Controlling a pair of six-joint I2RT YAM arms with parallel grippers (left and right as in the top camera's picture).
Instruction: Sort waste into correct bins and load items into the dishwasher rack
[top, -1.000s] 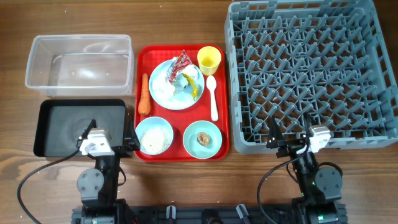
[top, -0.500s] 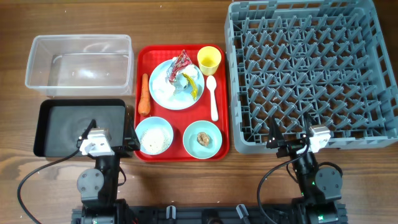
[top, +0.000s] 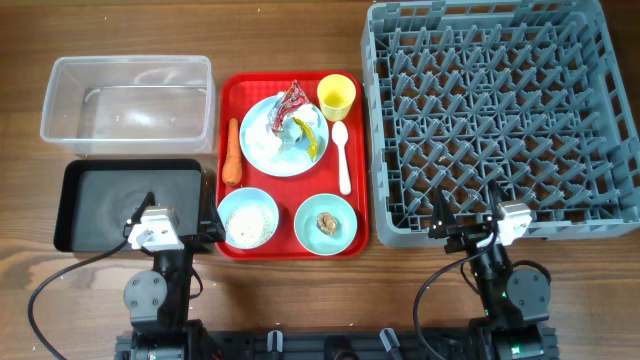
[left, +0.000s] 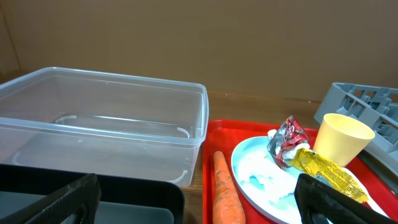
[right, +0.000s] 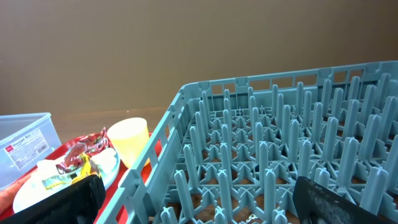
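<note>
Nothing started yet tbh. Waste + dishes all on the red tray. Rack, clear tub and black tray are empty. Left gripper and right gripper have jaws apart, holding nothing.

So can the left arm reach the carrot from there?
Probably yes. The carrot lies uncovered on the red tray, at its left edge beside the blue plate. The left gripper sits open near that side, with only the rice bowl close by.

I see, left of the grey rack: wrappers on blue plate, carrot, yellow cup, spoon; clear tub, black tray farthest.
</note>
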